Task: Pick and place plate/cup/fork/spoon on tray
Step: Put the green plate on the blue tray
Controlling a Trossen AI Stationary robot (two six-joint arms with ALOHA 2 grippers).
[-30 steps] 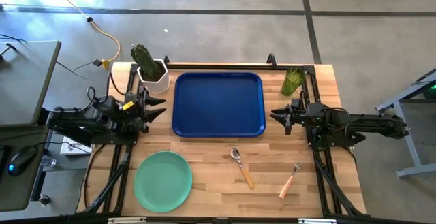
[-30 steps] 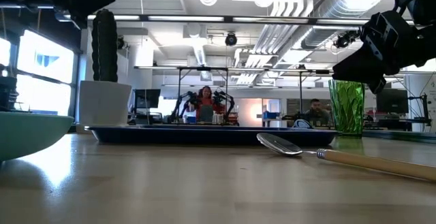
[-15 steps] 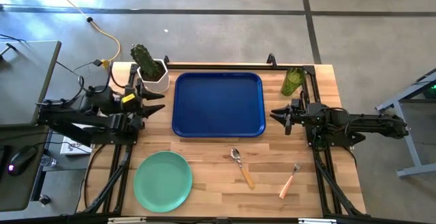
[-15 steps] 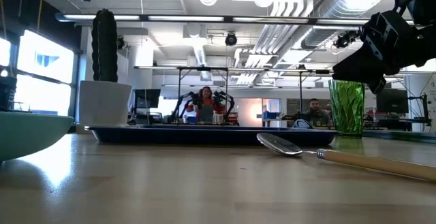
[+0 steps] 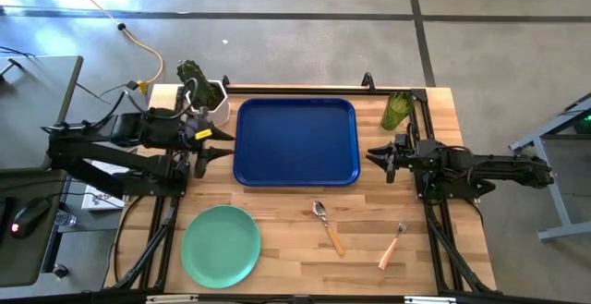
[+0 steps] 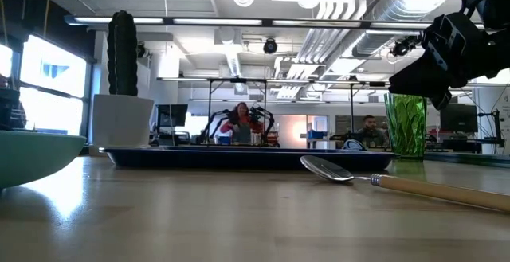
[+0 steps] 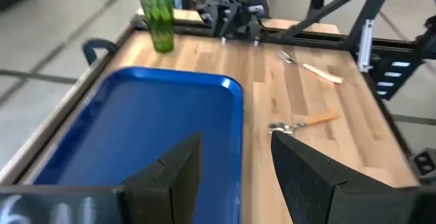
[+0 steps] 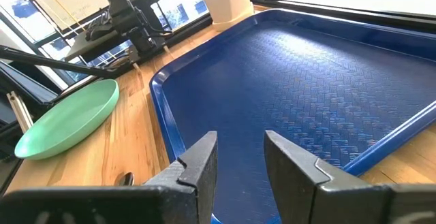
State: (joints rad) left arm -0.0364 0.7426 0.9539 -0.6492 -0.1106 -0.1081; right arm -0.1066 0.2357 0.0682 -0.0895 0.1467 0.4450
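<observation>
The dark blue tray (image 5: 295, 141) lies flat at the table's far middle. A mint-green plate (image 5: 220, 245) rests near the front left. The spoon (image 5: 327, 226) and the fork (image 5: 394, 243) lie on the wood at the front right. The green cup (image 5: 397, 110) stands at the far right corner. My left gripper (image 5: 220, 143) hovers open beside the tray's left rim, high above the table. My right gripper (image 5: 374, 156) waits open just right of the tray, nothing between its fingers (image 8: 199, 166).
A cactus in a white pot (image 5: 205, 91) stands at the far left corner, close behind my left arm. Black frame rails run along both table sides. Bare wood lies between the plate and the spoon. People sit in the room beyond the table.
My left gripper has risen and swung forward toward the tray's left rim, tipping from level to a downward slant; in the low view it has climbed out of the top of the picture. Its fingers stay open. My right arm has kept still.
</observation>
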